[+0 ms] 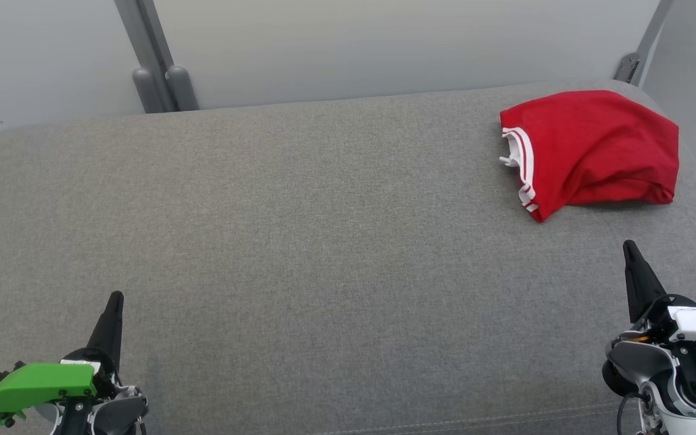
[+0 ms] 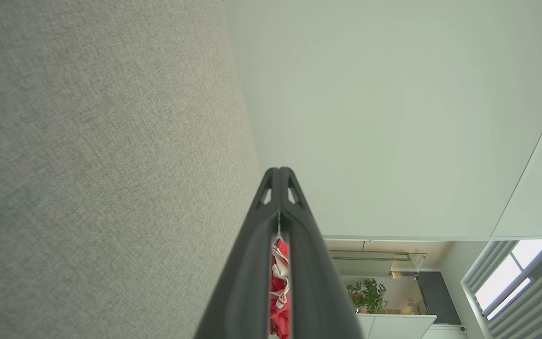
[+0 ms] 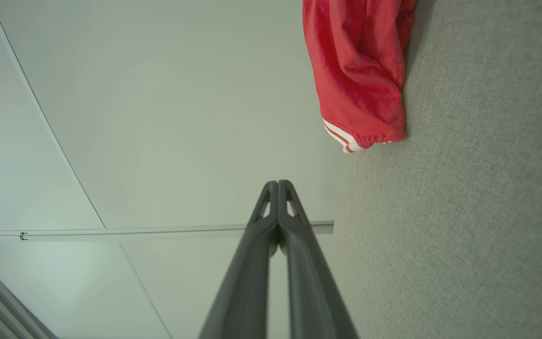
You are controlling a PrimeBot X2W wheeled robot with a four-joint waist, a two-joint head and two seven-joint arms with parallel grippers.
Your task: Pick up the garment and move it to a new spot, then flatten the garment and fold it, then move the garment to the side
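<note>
1. Garment (image 1: 589, 151): red with white-striped trim. It lies in the upper right of the head view, on the grey cushion (image 1: 299, 229) and close to its far right edge.
2. Garment form: a compact, rounded bundle. The striped edge faces frame left. The cloth is doubled over itself with soft bulges, not spread flat.
3. Left gripper (image 1: 116, 297): lower left of the head view, fingers pressed together, nothing between them. It is well apart from the garment. In the left wrist view the fingertips meet, and a sliver of red shows through the slit lower down; that is the distant garment, not a held piece.
4. Right gripper (image 1: 629, 246): lower right of the head view, clenched and empty. It is below the garment in frame, near it but not touching. The right wrist view shows the tips closed, with the garment at the top of frame.
5. Progress, as a judgement:
   - The bundle sits at the side and neither gripper is engaged. This fits a finished cycle: moved, folded, set aside.
   - The fold is loose, so the pictures alone do not rule out an untouched start.
6. Work left, if the cycle is done: none visible. If not done: every step, beginning with the pick-up, for which the right gripper is the nearer.
</note>
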